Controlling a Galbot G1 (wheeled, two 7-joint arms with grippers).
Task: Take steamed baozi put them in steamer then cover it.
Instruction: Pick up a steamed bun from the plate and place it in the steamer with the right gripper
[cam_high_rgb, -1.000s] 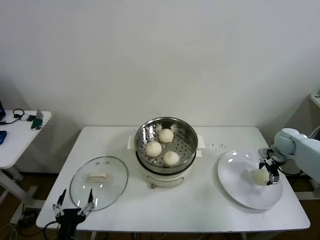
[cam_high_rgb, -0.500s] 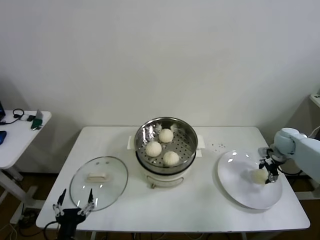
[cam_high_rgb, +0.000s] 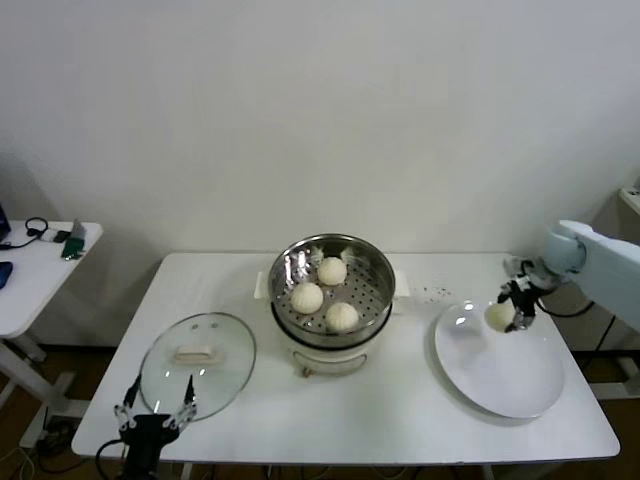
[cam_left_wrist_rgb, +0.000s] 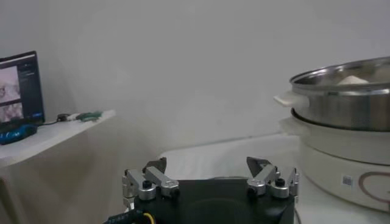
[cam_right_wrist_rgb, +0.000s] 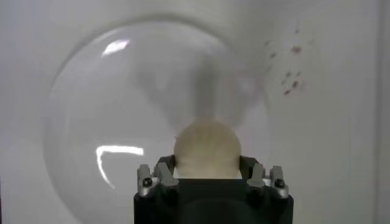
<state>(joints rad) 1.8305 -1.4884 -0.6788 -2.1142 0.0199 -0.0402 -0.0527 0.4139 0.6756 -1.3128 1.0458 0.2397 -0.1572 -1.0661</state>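
Three cream-white baozi (cam_high_rgb: 307, 297) (cam_high_rgb: 332, 271) (cam_high_rgb: 342, 316) lie in the shiny steamer (cam_high_rgb: 285, 310) at the table's middle. My right gripper (cam_high_rgb: 508, 309) is shut on another baozi (cam_high_rgb: 499, 316) (cam_right_wrist_rgb: 207, 148) and holds it in the air above the back part of the white plate (cam_high_rgb: 505, 375) (cam_right_wrist_rgb: 91, 122). The glass cover (cam_high_rgb: 197, 365) with its cream bar handle lies flat on the table's left. My left gripper (cam_high_rgb: 155, 412) (cam_left_wrist_rgb: 207, 176) stands open by the table's front left edge, just in front of the cover, with nothing between its fingers. The steamer's side (cam_left_wrist_rgb: 347, 100) shows in the left wrist view.
The steamer sits on a white electric pot base (cam_high_rgb: 330, 357) (cam_left_wrist_rgb: 341, 161). A side table (cam_high_rgb: 30, 275) with cables and small items stands at the far left. Small dark specks (cam_high_rgb: 432, 293) dot the table behind the plate.
My right gripper has closed on the baozi, lifted it off the plate and carried it up and to the left, toward the steamer. The left arm has barely moved.
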